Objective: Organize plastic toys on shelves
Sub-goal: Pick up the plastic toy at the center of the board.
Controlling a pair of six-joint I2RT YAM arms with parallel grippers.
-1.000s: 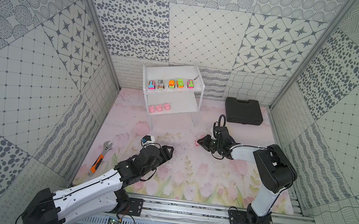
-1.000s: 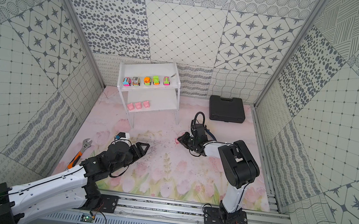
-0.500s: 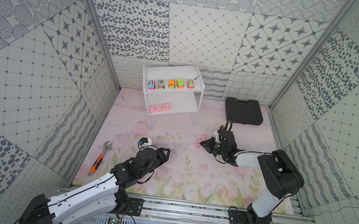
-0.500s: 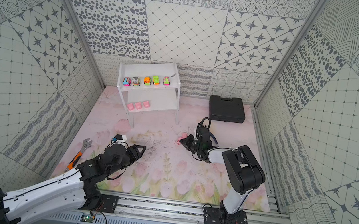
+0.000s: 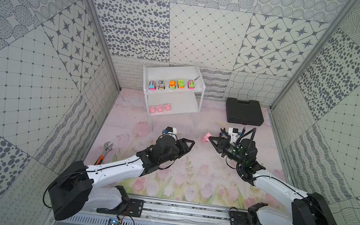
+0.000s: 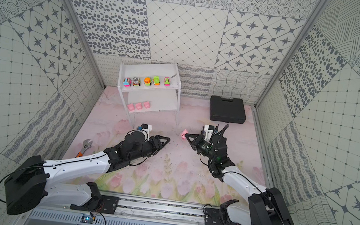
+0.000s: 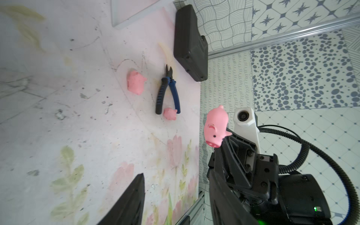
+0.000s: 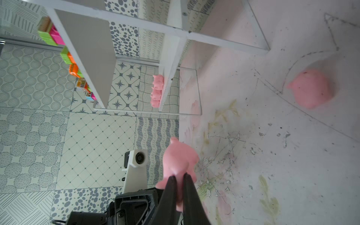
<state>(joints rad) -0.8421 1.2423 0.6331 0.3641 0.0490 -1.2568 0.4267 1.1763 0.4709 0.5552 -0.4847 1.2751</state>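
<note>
Far left, the orange-handled wrench (image 5: 105,153) lies on the worktop (image 5: 190,172). Next come the white shelves (image 5: 179,73), standing at the back wall. They hold five toy cars (image 5: 172,84) in a row on the top board and three pigs (image 5: 159,108) side by side on the lower one. Your left pincer (image 5: 190,146) hangs in front of the shelves, jaws apart and empty. Your right pincer (image 8: 178,176) is clamped on a fourth pig (image 8: 179,157), held clear of the worktop. Two loose pigs (image 7: 135,82) lie by the blue-handled pliers (image 7: 168,93), one right at the handle tips. The black case (image 5: 244,111) sits farther right.
</note>
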